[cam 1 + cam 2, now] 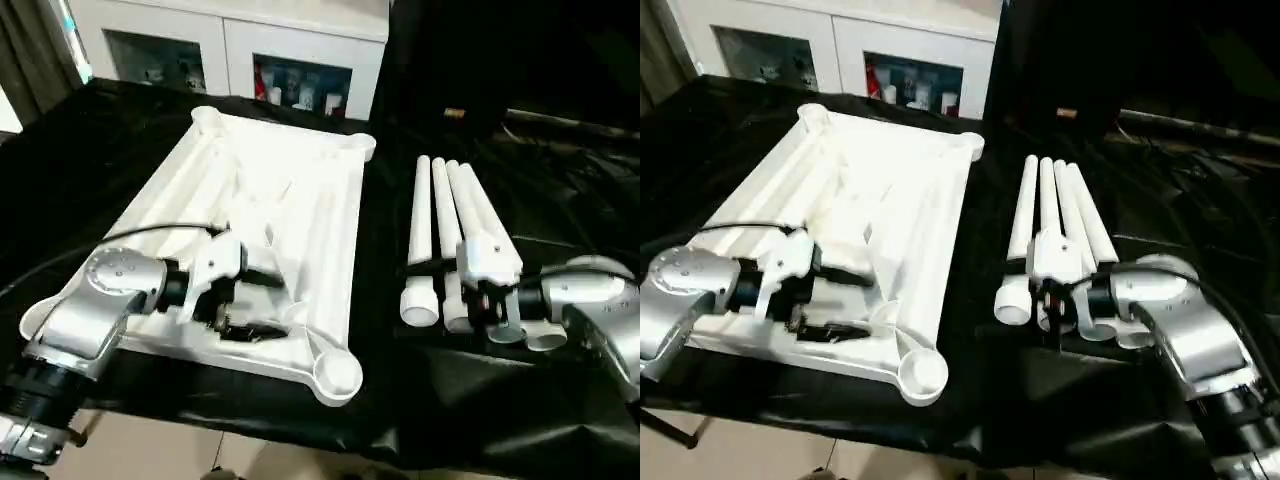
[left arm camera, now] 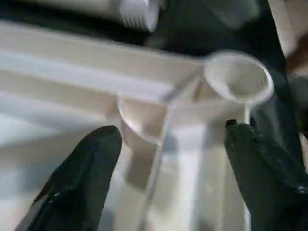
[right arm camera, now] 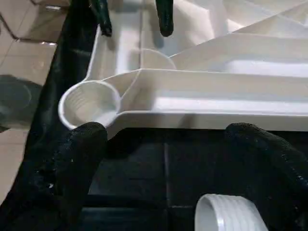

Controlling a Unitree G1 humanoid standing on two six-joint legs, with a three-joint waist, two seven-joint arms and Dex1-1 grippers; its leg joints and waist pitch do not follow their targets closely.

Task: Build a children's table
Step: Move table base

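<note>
The children's table lies in parts on a black cloth. Its white top [image 1: 260, 170] rests upside down, ribbed underside up, with round sockets at the corners. Four white tube legs [image 1: 440, 220] lie side by side to its right, collared ends toward me. My left gripper [image 1: 262, 305] hovers open over the top's near right part, its fingers [image 2: 82, 178] straddling a rib just short of the near right corner socket [image 2: 238, 79]. My right gripper [image 3: 167, 132] stands open above the near ends of the legs, a threaded leg end [image 3: 226, 214] just below it and nothing gripped.
The black cloth [image 1: 450, 400] covers the work surface, and its front edge drops to a tiled floor [image 1: 150, 450]. A white cabinet [image 1: 230, 45] with glass doors stands behind. Dark cables [image 1: 1200, 200] lie at the far right.
</note>
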